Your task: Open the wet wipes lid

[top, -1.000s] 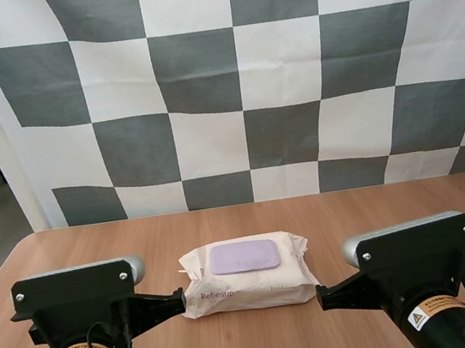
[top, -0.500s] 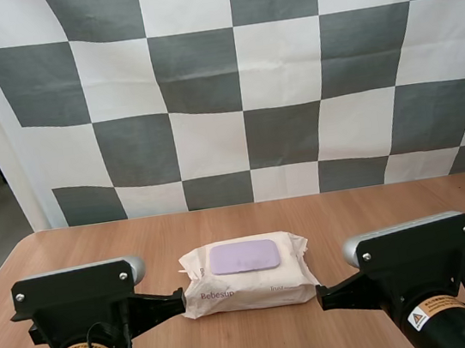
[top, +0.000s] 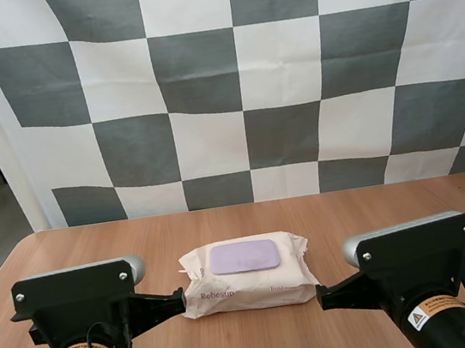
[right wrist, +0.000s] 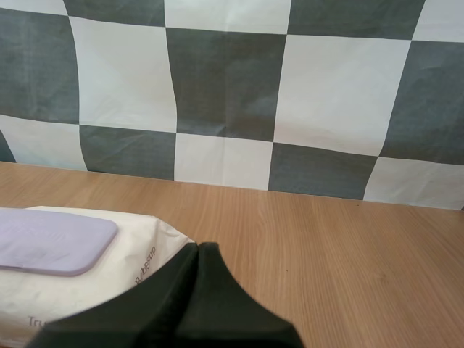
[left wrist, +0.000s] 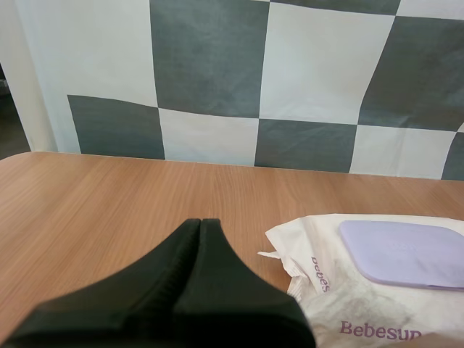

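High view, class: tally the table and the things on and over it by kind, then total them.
Cream soft wet wipes pack, lilac rectangular lid shut: 1
Black two-fingered grippers, left gripper and right gripper: 2
Brown wooden table: 1
Total: 4

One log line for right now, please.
wet wipes pack: flat on table | lid: closed, untouched | left gripper: shut, beside pack | right gripper: shut, beside pack

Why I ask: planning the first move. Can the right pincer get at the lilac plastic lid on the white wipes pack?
Likely yes: the shut right pincer sits beside the white wipes pack, with nothing over its flat lilac plastic lid.
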Controlling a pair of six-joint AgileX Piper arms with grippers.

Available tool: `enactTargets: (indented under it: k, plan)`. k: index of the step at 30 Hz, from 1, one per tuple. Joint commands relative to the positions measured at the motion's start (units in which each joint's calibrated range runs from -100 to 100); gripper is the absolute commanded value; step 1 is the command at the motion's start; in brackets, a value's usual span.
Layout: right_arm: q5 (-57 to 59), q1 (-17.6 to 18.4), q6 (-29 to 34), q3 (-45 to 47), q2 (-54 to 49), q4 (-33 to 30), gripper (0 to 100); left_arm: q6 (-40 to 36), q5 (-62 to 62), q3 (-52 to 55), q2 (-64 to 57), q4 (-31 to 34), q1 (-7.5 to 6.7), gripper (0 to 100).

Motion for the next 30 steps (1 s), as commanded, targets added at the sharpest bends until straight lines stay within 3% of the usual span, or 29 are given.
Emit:
enactTargets:
  k: [1, 10, 19, 25, 30]
  plan:
    - [-0.29, 0.01, -0.03, 0.00, 0.00, 0.17, 0, 0.17, 0.01, 0.00, 0.00, 0.32, 0.02, 0]
    - [-9.66, 0.01, -0.46, -0.53, 0.00, -0.55, 0, 0.37, 0.01, -4.95, 0.00, 2.04, 0.02, 0]
    - [-9.25, 0.01, -0.46, -14.31, 0.00, -3.02, 0, 0.37, 3.63, -18.41, 0.00, 11.38, 0.02, 0]
    - [-3.35, 0.01, -0.46, -20.80, 0.00, -3.02, 0, 0.37, 11.90, -21.92, 0.00, 12.07, 0.09, 0]
    - [0.16, 0.01, -0.46, -22.76, 0.00, -3.02, 0, -1.45, 24.57, -25.24, 0.00, 13.73, 2.29, 0]
